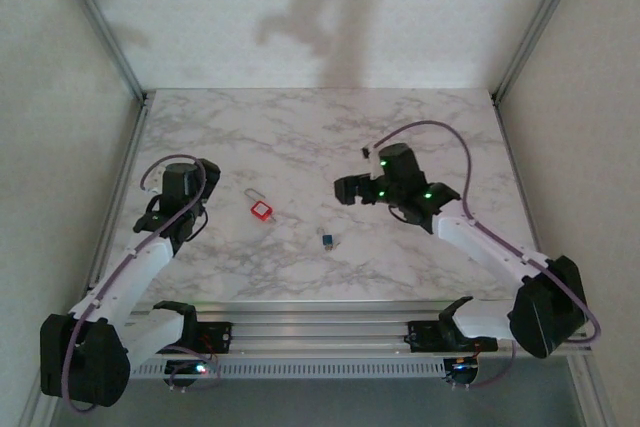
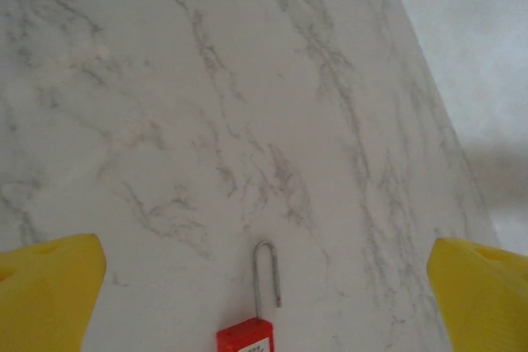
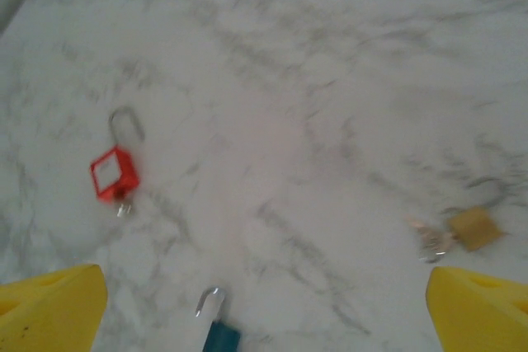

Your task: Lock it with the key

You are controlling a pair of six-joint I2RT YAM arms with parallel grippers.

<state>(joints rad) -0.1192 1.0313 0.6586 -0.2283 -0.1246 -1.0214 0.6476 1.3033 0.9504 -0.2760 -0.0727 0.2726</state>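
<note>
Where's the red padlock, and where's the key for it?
red padlock [image 1: 262,210], overhead view, on its red body.
key [image 3: 221,339], right wrist view, in the bottom of the red padlock.

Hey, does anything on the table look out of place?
Only a blurred tan object with metal bits beside it, apart from the red padlock and blue padlock; I cannot tell what it is.

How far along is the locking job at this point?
Nothing done yet: the padlock lies on the table with its shackle open, and the key is in the bottom of it. Nothing is in hand; the left gripper and right gripper are open and empty. To do: grasp key and padlock, then lock.
</note>
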